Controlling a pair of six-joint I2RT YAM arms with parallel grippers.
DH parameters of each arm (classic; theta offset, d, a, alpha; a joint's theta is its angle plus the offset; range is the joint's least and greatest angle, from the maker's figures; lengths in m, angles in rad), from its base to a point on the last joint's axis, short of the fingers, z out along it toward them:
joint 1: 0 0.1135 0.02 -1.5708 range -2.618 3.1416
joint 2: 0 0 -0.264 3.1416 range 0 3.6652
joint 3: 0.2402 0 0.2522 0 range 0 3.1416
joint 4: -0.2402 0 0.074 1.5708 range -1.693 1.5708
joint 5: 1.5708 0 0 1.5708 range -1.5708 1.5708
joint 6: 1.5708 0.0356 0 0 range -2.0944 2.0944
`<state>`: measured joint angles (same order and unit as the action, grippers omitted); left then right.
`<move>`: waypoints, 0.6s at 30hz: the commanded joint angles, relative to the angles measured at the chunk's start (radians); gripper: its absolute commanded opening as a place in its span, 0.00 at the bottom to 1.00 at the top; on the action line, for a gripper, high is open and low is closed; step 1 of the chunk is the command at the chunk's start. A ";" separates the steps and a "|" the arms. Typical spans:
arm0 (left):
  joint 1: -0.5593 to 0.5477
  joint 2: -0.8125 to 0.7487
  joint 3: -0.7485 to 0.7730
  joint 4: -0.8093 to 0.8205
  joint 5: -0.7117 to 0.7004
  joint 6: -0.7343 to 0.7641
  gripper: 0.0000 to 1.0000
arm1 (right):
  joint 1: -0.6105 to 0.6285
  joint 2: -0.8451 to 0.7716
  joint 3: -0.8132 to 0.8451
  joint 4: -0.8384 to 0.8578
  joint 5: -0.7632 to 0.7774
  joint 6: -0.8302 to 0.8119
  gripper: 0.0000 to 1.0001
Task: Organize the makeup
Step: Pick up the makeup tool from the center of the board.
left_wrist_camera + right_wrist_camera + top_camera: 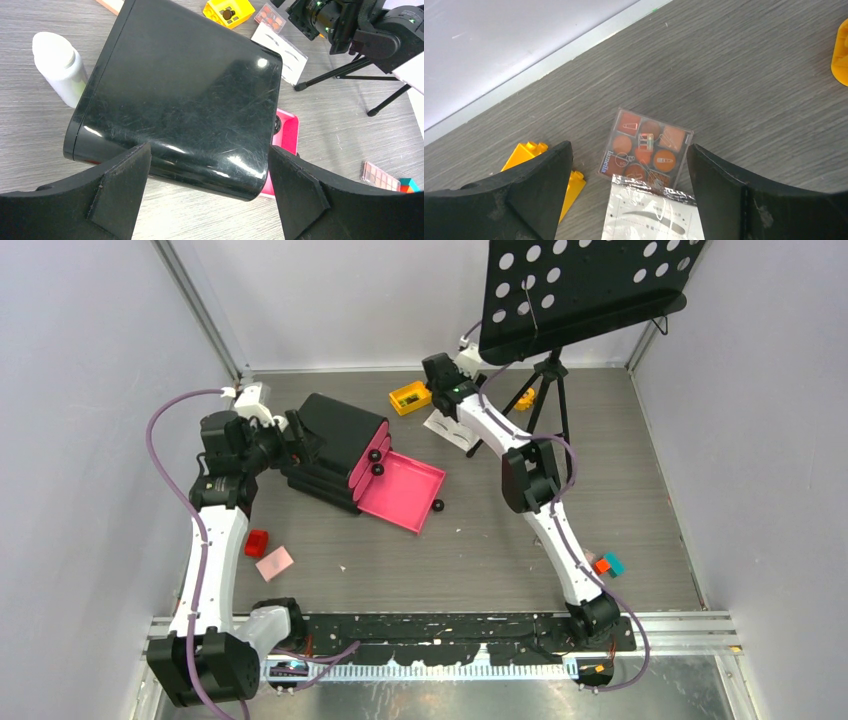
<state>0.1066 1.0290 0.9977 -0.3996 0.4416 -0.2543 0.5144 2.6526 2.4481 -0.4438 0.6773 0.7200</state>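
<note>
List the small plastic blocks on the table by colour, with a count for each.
Yellow blocks: 2
Red block: 1
Orange block: 1
Teal block: 1
Total: 5
The flat pink square beside the red block is left out, as it is not clearly a block.

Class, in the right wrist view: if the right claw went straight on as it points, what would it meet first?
Probably the small palette of orange pans, lying flat between the fingers of the open right claw. The white eyebrow card over its near edge might be hit; depth is unclear.
</note>
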 commanded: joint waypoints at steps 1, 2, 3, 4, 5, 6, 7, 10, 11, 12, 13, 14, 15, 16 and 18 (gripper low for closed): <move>-0.003 -0.020 0.040 -0.008 0.022 0.018 0.89 | 0.012 0.034 0.105 0.011 0.115 0.005 0.89; -0.004 -0.022 0.040 -0.012 0.020 0.021 0.89 | 0.012 0.042 0.111 0.010 0.124 0.004 0.89; -0.004 -0.024 0.041 -0.015 0.016 0.024 0.89 | 0.012 0.051 0.117 0.009 0.129 0.004 0.89; -0.003 -0.023 0.043 -0.020 0.015 0.026 0.89 | 0.012 0.061 0.126 0.004 0.133 0.004 0.89; -0.003 -0.024 0.046 -0.024 0.011 0.030 0.89 | 0.011 0.070 0.135 -0.003 0.136 0.005 0.89; -0.004 -0.023 0.050 -0.031 0.007 0.032 0.89 | 0.012 0.078 0.141 -0.006 0.137 0.007 0.89; -0.004 -0.022 0.052 -0.035 0.004 0.034 0.89 | 0.010 0.086 0.146 -0.006 0.135 0.009 0.89; -0.004 -0.023 0.056 -0.041 0.001 0.041 0.89 | 0.005 0.107 0.159 -0.019 0.124 0.030 0.89; -0.003 -0.023 0.057 -0.044 0.000 0.042 0.89 | 0.001 0.117 0.167 -0.029 0.116 0.039 0.89; -0.003 -0.022 0.058 -0.046 -0.001 0.043 0.89 | -0.003 0.123 0.175 -0.040 0.104 0.059 0.89; -0.003 -0.021 0.059 -0.048 -0.002 0.044 0.89 | -0.007 0.126 0.178 -0.046 0.094 0.070 0.89; -0.004 -0.021 0.060 -0.049 -0.001 0.044 0.89 | -0.011 0.128 0.182 -0.053 0.085 0.082 0.89; -0.003 -0.021 0.060 -0.050 -0.002 0.045 0.89 | -0.015 0.131 0.185 -0.059 0.078 0.092 0.89; -0.004 -0.019 0.062 -0.052 -0.003 0.046 0.89 | -0.019 0.133 0.188 -0.064 0.069 0.099 0.89; -0.004 -0.017 0.063 -0.054 0.001 0.044 0.89 | -0.028 0.137 0.191 -0.074 0.037 0.118 0.89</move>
<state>0.1066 1.0271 1.0153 -0.4469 0.4404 -0.2264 0.5056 2.7823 2.5790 -0.5007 0.7311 0.7666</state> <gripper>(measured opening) 0.888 0.885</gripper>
